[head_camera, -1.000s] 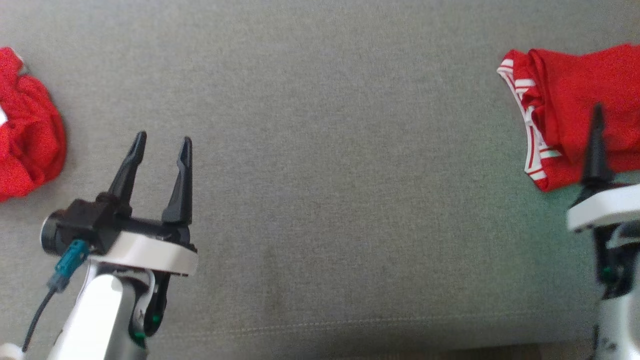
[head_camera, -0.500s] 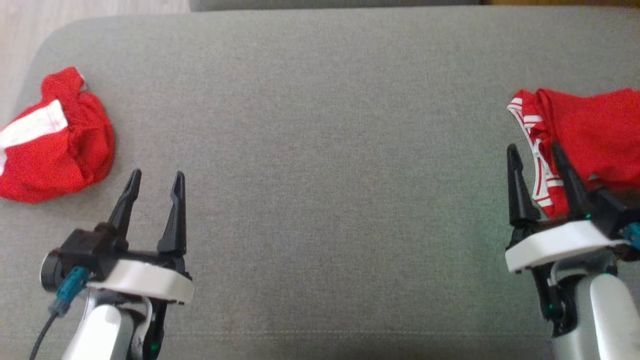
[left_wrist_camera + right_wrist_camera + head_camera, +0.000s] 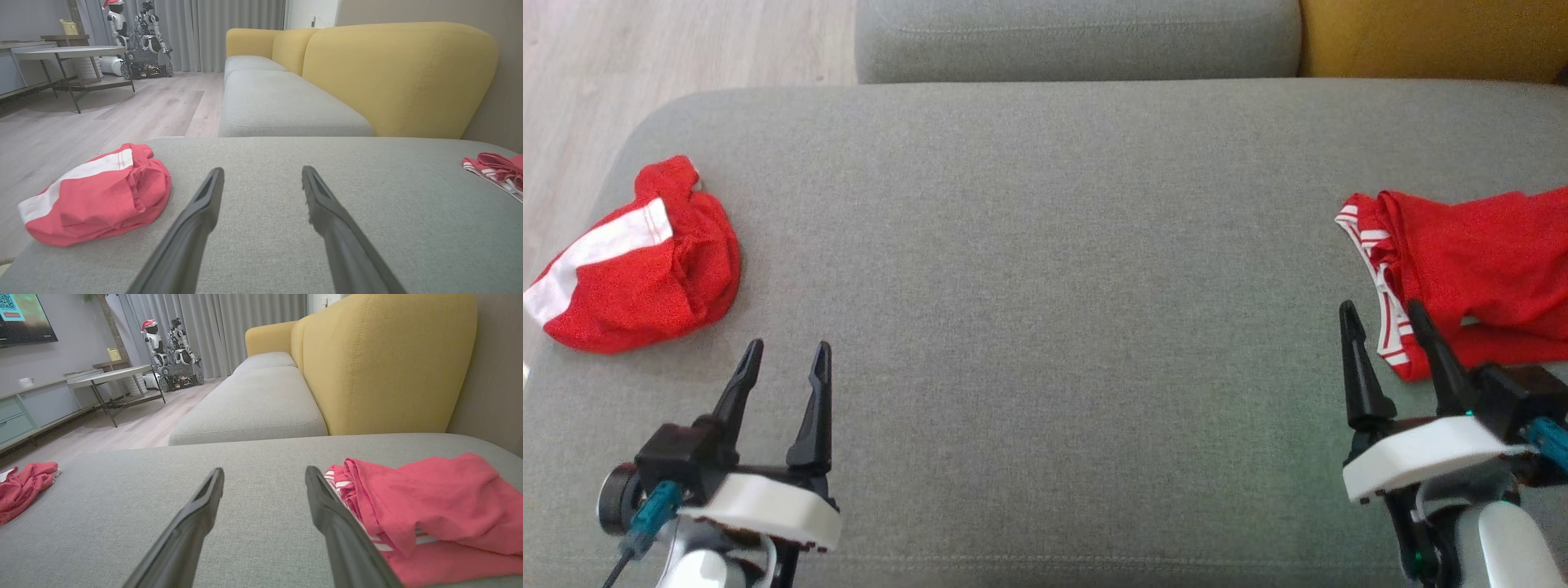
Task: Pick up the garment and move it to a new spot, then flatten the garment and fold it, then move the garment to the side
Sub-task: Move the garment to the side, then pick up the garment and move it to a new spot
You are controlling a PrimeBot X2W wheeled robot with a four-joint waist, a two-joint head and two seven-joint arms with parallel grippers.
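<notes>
Two red garments lie on the grey seat cushion (image 3: 1045, 245). A crumpled one with a white band (image 3: 637, 261) (image 3: 98, 196) sits near the left end. A flatter one with white-striped trim (image 3: 1470, 269) (image 3: 421, 502) lies at the right edge. My left gripper (image 3: 789, 347) (image 3: 262, 169) is open and empty, just right of and nearer than the left garment. My right gripper (image 3: 1379, 306) (image 3: 264, 469) is open too, its right finger over the striped edge of the right garment; I cannot tell if it touches.
Behind the cushion lies another grey seat (image 3: 1078, 33) and a yellow backrest (image 3: 1421, 37). Wooden floor (image 3: 645, 57) shows past the rounded left corner. A table (image 3: 69, 53) and parked robots (image 3: 139, 36) stand far across the room.
The head camera has moved, so the whole scene slid down the picture and the sofa's far side came in. The right gripper is now more in view. Both grippers stayed open.
</notes>
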